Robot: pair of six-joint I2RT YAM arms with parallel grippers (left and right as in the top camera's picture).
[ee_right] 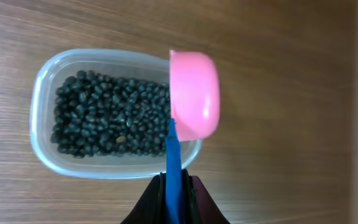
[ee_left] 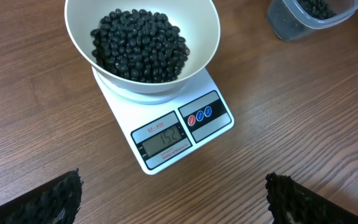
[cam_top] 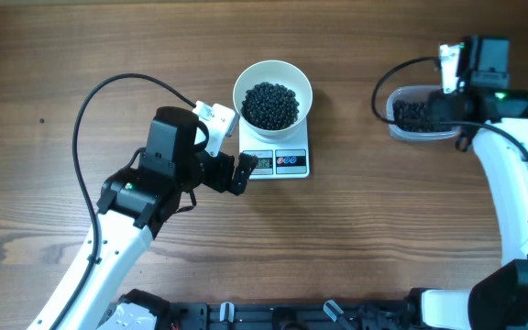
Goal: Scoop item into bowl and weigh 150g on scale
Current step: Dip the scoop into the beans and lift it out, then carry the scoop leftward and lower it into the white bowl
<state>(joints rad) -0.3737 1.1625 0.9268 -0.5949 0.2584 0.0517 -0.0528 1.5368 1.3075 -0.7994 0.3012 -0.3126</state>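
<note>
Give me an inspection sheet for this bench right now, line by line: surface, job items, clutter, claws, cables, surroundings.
Surface: wooden table, no spills seen.
Job's things: white bowl of black beans sits on the scale, whose display seems to read 152. A clear container to the right holds more beans.
Clutter: nothing seen.
Claws: left claw open and empty, facing the scale. Right claw shut on the blue handle of the pink scoop, over the container.
Cables: left arm's cable and right arm's cable loop over the table.
Surroundings: dark rig base at the near edge; otherwise nothing seen.
</note>
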